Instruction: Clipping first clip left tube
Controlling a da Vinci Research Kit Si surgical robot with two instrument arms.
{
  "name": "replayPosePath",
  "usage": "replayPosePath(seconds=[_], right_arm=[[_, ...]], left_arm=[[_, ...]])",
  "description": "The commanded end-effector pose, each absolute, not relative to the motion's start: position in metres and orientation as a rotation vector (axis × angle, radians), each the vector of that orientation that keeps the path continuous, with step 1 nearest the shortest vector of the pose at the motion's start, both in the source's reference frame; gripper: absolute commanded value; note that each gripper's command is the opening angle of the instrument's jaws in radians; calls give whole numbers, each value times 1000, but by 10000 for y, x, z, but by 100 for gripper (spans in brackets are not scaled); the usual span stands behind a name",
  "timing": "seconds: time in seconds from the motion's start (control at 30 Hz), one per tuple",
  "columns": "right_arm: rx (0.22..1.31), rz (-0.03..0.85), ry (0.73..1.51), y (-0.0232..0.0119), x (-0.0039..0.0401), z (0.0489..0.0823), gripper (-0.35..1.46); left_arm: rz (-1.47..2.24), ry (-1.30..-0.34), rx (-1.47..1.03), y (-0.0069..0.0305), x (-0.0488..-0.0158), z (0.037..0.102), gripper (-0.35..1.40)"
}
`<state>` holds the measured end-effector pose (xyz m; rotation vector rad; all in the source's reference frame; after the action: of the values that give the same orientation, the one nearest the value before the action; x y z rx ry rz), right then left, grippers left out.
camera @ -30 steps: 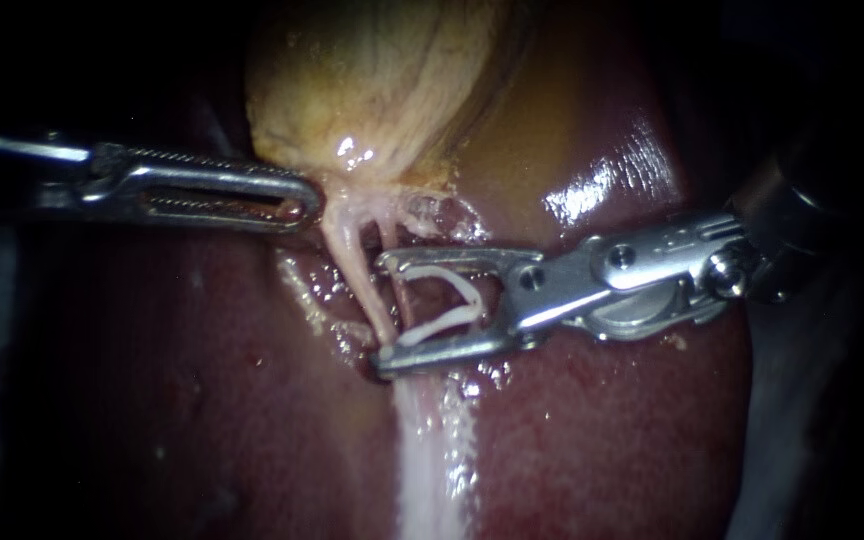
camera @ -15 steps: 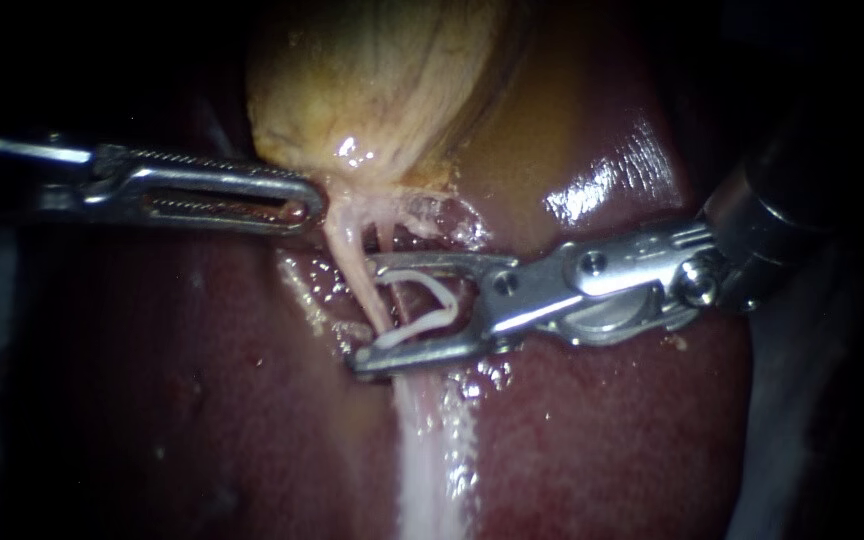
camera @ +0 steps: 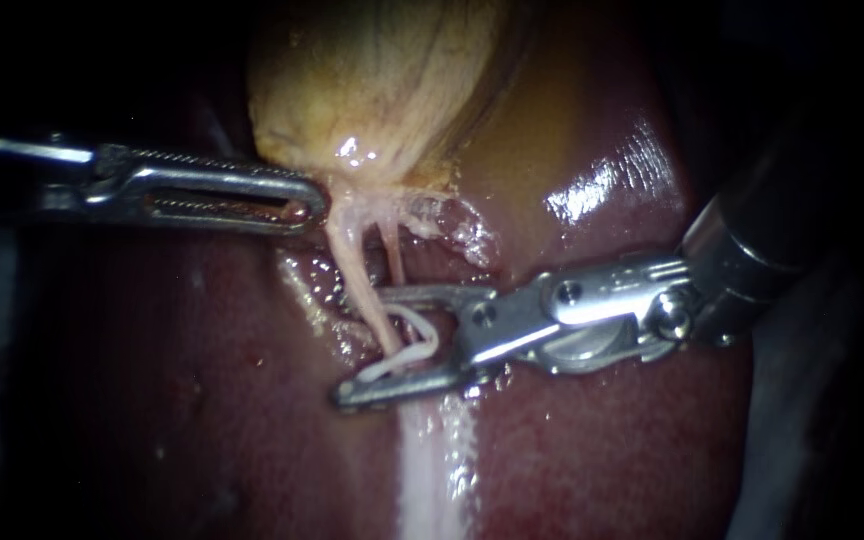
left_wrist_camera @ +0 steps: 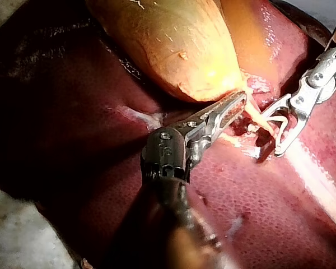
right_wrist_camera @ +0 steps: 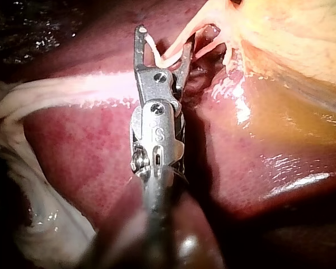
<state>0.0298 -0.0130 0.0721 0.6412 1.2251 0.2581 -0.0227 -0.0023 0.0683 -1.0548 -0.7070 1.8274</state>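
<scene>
My left instrument (camera: 302, 205) reaches in from the left, its jaws shut on pale tissue at the neck of the yellow gallbladder (camera: 382, 80). Two tubes run down from that neck: the thicker pale left tube (camera: 352, 262) and a thin reddish right tube (camera: 393, 255). My right instrument (camera: 350, 345) holds a white clip (camera: 414, 352) between its spread jaws. The left tube passes between those jaws and into the clip's mouth. In the right wrist view the jaws (right_wrist_camera: 165, 36) straddle the tube (right_wrist_camera: 182, 35). The left wrist view shows both instruments (left_wrist_camera: 239, 102) (left_wrist_camera: 267, 136) close together.
Dark red liver (camera: 602, 440) lies under everything. A pale whitish band of tissue (camera: 432, 470) runs down from below the right instrument's jaws. Wet frayed tissue (camera: 452, 225) sits beside the right tube, under the gallbladder.
My right instrument has slid left and slightly down, so its jaws now reach past the left tube, and the clip looks narrower. My left instrument has stayed put.
</scene>
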Motion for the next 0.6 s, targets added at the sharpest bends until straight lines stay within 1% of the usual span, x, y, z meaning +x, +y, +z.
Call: replayPosePath(seconds=[0.03,0.37,0.6], right_arm=[[642,256,1219,-132,298,722,50],[701,258,1206,-145,299,731,49],[709,261,1203,-149,302,737,49]], left_arm=[[1827,-707,-1055,-23,-227,684,-35],[1832,-704,-1058,-23,-228,684,-35],[1831,-700,-1057,-23,-229,684,-35]])
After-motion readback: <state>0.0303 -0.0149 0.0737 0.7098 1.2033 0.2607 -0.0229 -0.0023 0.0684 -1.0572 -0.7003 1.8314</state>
